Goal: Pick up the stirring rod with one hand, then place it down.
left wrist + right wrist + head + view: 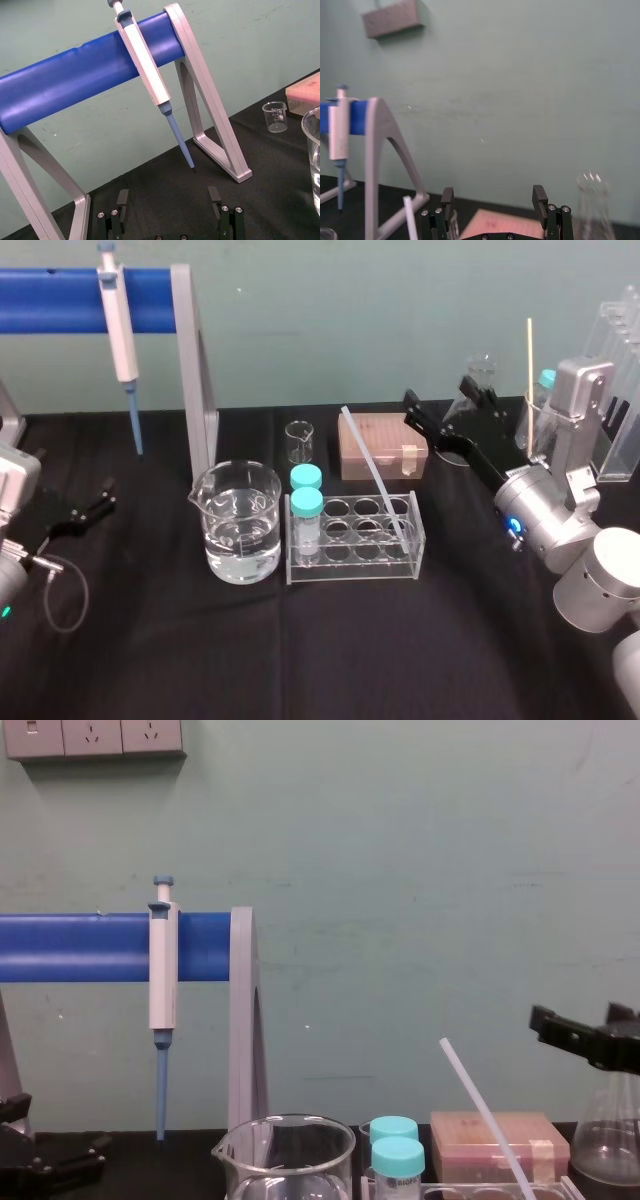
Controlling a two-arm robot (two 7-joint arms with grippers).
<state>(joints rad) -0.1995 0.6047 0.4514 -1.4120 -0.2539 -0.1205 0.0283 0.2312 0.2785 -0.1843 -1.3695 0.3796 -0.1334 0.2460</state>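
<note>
Trouble looks unlikely at the left edge of the head view, where the left gripper (pixel 107 495) sits low over the black table (pixel 320 660), fingers spread and empty, well apart from the glassware. Right of it, at centre-left, the beaker (pixel 240 520) holds water and stands just beside the rack (pixel 355 558), so any shove to the rack could pass on to it and slop the water. Two blue-capped vials (pixel 306 502) stand in the rack's left end.

The stirring rod (pixel 372 472) leans in a well at the rack's right end, its top slanting up and left in front of the pinkish tip box (pixel 378 445). It is thin, smooth and tilted, so I judge the grasp to be the weak point. If the fingers meet it off-centre, it could swing or slip out. If the lift does not follow its slant, the lower end could catch the well wall and drag the rack.

At right of centre the right gripper (pixel 436 390) hovers to the right of the tip box, fingers parted with nothing held, apart from the rod. The flask (pixel 480 375) stands close by, and a sideways swing of the gripper on the way in could knock it. Laid flat, the round rod may roll on the cloth
</note>
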